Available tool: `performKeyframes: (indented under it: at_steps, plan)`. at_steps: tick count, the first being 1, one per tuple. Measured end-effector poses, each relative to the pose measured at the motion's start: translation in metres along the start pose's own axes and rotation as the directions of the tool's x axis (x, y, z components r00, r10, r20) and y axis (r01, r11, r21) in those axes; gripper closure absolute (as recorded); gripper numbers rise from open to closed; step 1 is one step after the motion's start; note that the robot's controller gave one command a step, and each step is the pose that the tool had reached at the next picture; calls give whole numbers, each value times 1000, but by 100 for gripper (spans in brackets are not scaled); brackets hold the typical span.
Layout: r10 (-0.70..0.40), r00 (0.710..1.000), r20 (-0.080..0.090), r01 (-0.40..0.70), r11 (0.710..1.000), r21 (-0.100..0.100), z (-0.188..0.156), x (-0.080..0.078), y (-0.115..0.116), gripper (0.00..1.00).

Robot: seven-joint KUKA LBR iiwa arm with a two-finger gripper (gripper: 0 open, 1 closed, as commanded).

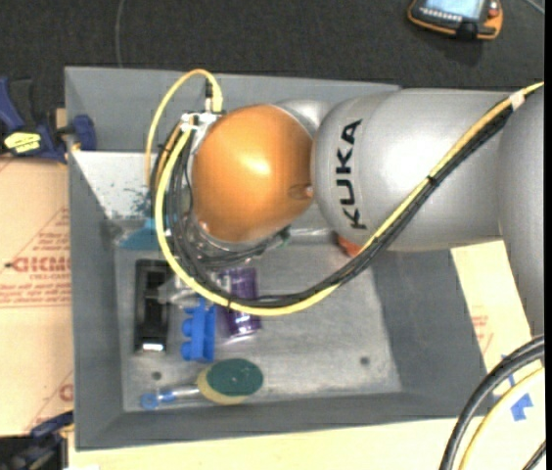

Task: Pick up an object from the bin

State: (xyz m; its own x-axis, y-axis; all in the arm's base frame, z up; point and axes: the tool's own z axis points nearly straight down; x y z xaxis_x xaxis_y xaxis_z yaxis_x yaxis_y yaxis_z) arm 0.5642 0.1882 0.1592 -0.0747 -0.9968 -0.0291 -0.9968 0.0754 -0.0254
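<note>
Purple packet [242, 287] lies left of the bin's [335, 346] middle, beside a blue block [198, 331], under my gripper [186, 284]; open or closed, I cannot tell. I'd descend straight, avoiding the block.

We see bin [335, 355] lit from above, moderately bright; floor toward near edge evenly lit. We note soft white glare on orange cover [252, 174], broader sheen along top of silver arm [423, 164]. Shadow pools beneath arm, toward bin's right side. Surround dark.
</note>
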Motion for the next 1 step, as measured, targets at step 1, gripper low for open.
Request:
performKeyframes:
  at_steps: [1]
  plan:
    - [2,1000,0,-2,1000,0,-25,0,0,100]
